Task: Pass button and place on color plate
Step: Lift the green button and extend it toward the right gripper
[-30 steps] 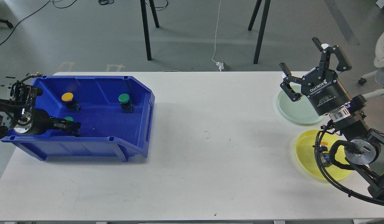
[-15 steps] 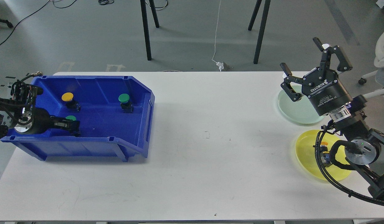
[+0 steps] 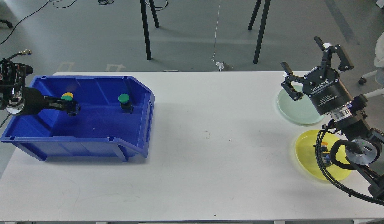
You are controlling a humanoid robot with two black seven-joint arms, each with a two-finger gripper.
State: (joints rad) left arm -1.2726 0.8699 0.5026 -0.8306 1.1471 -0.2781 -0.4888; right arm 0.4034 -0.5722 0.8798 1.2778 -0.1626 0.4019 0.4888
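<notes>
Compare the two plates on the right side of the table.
The yellow plate is bright and sits nearer the robot; the pale green plate is faint and lies farther back. The yellow plate holds a small orange-topped object; the pale green plate shows nothing on its visible part. Both are round, shallow and partly hidden by the right arm.

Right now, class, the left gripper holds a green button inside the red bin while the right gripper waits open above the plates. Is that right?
Not quite: the bin is blue, not red, as the head view shows. The left gripper does hold a green button inside it, and the right gripper waits open above the plates.
</notes>
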